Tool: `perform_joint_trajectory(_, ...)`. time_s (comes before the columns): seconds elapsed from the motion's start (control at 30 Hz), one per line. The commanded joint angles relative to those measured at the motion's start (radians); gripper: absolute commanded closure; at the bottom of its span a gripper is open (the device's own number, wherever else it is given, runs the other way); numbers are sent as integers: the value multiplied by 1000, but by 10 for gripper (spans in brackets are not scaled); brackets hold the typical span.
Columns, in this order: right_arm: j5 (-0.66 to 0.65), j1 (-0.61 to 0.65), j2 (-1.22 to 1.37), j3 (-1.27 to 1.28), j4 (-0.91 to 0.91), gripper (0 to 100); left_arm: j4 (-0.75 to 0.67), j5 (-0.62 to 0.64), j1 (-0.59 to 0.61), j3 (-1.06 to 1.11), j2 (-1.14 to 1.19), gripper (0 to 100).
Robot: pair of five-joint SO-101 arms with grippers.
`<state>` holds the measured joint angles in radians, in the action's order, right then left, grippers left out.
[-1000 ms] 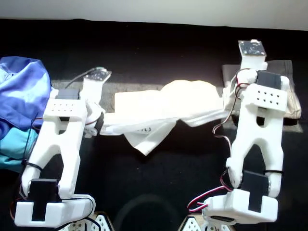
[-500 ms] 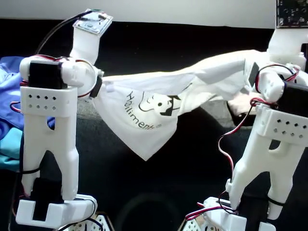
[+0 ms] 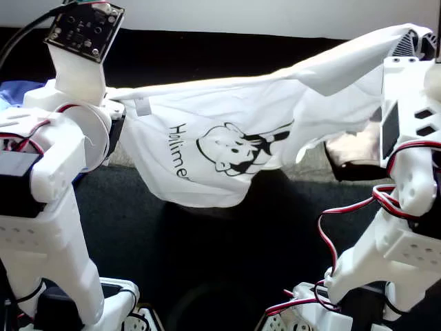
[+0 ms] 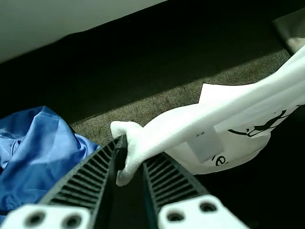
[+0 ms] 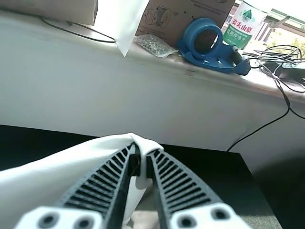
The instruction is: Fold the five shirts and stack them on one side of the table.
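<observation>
Beside the blue shirts, clamped tight in the left gripper: one corner of the white shirt. Hangs stretched in mid-air over the table, far corner pinched in the right gripper. Lower both ends level, with even tension, and lay flat clear of the blue pile.

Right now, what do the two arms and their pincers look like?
The left arm and right arm are white plastic shells with black motor blocks at the joints. Bundles of red, black and white cables run along them. A dark circuit board sits on the left wrist. The left pincer and right pincer have black ribbed fingers on white mounts with round screw holes.
</observation>
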<state>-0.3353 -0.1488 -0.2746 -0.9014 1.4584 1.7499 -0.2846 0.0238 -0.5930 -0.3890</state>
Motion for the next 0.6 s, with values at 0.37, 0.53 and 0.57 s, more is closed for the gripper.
perform_joint_trajectory(0.37, -2, -19, 28, 245, 160, 992, -5, 6, -16, 417, 131, 990)
perform_joint_trajectory(0.53, 63, 5, -16, 464, 134, 992, -17, 6, -84, 585, 248, 990)
perform_joint_trajectory(0.57, 71, 16, -38, 510, 133, 992, -31, 6, -102, 619, 262, 990)
